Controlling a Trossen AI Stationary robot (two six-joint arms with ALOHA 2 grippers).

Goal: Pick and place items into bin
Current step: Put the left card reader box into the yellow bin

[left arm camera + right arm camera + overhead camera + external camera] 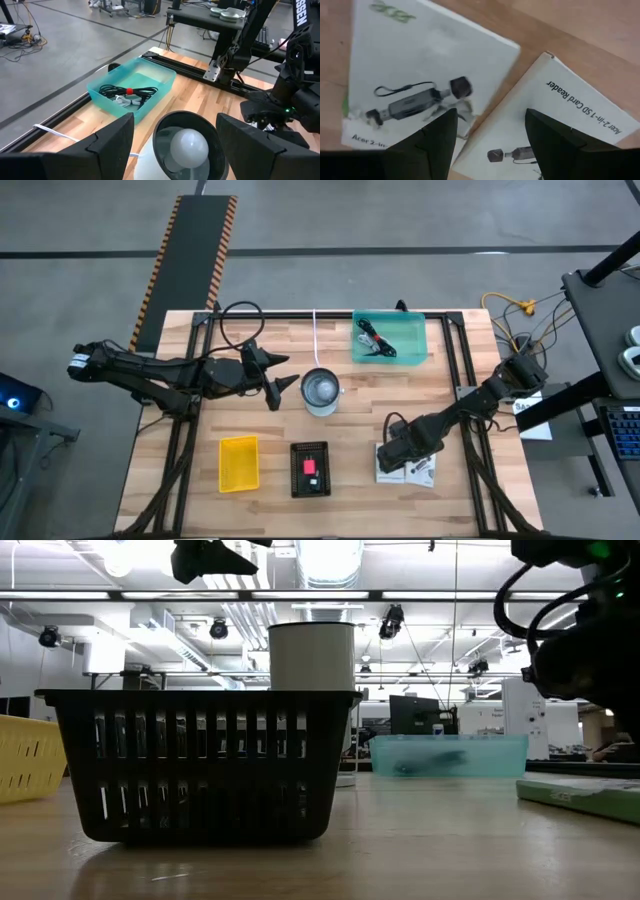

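Packets (420,65): two white printed card-reader boxes (570,130), side by side, lower right of high view. Right gripper (392,457) low over them, jaws apart. Left gripper (280,375) spread wide beside lamp, frame centre. Teal bin (389,338), upper centre, holds black coiled cables (127,92).

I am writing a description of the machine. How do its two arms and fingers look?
Both arms are dark and jointed. The left arm bears a white label at its outer end; the right arm shows white lettering in the left wrist view. The fingers are broad, black and wedge-shaped.
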